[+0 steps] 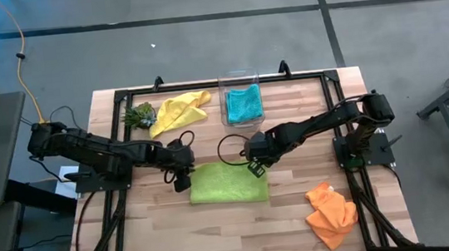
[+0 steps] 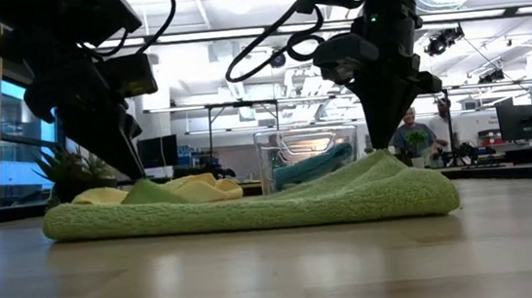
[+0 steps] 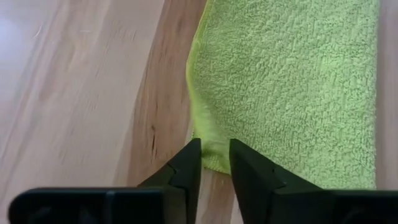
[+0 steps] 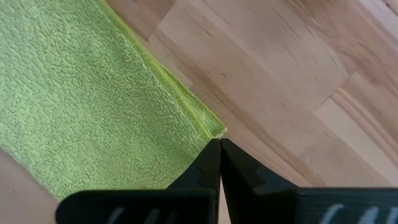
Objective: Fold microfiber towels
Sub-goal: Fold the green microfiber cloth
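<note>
Wood table: left tool narrowly parted, right tool pinching lime towel; box behind

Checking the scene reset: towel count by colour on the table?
Yellow towel: 1
Lime green towel: 1
Teal towel, in the clear box: 1
Orange towel: 1
Grey: 0 in view
Total: 4
</note>
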`<action>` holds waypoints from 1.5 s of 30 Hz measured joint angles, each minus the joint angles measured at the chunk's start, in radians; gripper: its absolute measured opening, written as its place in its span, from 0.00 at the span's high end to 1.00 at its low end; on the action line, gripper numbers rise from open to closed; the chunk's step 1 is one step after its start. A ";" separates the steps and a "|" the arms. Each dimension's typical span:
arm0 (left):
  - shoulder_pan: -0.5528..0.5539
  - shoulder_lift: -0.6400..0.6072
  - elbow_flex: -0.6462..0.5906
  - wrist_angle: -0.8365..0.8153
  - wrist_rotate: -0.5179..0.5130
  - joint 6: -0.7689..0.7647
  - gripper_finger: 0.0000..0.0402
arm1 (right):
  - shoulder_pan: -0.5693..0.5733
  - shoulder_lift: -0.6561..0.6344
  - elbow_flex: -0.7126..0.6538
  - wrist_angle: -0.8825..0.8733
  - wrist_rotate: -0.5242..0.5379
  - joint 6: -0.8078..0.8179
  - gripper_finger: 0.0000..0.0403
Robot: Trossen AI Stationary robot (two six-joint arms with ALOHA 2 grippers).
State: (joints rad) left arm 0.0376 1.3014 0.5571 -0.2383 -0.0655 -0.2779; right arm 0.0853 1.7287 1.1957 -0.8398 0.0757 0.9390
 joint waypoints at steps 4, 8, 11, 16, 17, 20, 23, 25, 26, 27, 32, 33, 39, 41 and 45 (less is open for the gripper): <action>0.002 0.000 0.000 -0.028 -0.048 0.000 0.73 | 0.000 0.000 0.000 0.000 0.000 0.002 1.00; 0.017 -0.018 0.000 -0.084 -0.082 0.000 0.67 | 0.000 0.000 0.000 0.000 0.000 -0.002 1.00; 0.023 -0.042 0.000 -0.093 -0.081 0.000 0.63 | 0.000 0.000 0.000 0.001 0.000 -0.004 1.00; 0.004 -0.082 0.000 -0.067 -0.078 -0.036 0.59 | 0.000 0.000 0.000 0.004 0.003 -0.005 1.00; -0.002 -0.087 0.001 -0.055 -0.078 -0.042 0.58 | 0.000 0.000 0.000 0.006 0.003 -0.005 0.99; -0.019 -0.107 0.000 -0.047 -0.079 -0.058 0.58 | 0.000 0.000 0.000 0.009 0.007 -0.005 0.94; -0.032 -0.130 0.000 -0.049 -0.083 -0.064 0.58 | 0.000 0.000 0.000 0.010 0.032 -0.005 0.84; -0.038 -0.152 0.000 -0.049 -0.094 -0.072 0.58 | 0.000 0.000 0.000 0.009 0.049 -0.007 0.75; -0.040 -0.167 0.000 -0.050 -0.102 -0.079 0.58 | -0.002 0.000 0.000 0.007 0.059 -0.019 0.70; -0.040 -0.183 0.000 -0.050 -0.107 -0.083 0.58 | -0.002 -0.004 0.000 -0.003 0.070 -0.031 0.65; -0.040 -0.328 0.000 -0.053 -0.143 -0.113 0.58 | -0.007 -0.079 0.000 -0.091 0.157 -0.088 0.47; -0.041 -0.366 0.000 -0.052 -0.152 -0.119 0.58 | -0.007 -0.101 0.000 -0.105 0.177 -0.094 0.45; -0.096 -0.622 -0.057 0.070 -0.253 -0.162 0.58 | 0.032 -0.221 -0.015 -0.098 0.295 -0.111 0.40; -0.129 -0.695 -0.113 0.153 -0.299 -0.181 0.58 | 0.047 -0.267 -0.076 -0.030 0.301 -0.096 0.41; -0.198 -0.793 -0.230 0.303 -0.364 -0.241 0.58 | 0.078 -0.376 -0.283 0.207 0.220 0.005 0.41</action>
State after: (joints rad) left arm -0.1607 0.5083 0.3267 0.0650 -0.4297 -0.5194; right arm 0.1631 1.3522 0.9126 -0.6323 0.2955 0.9443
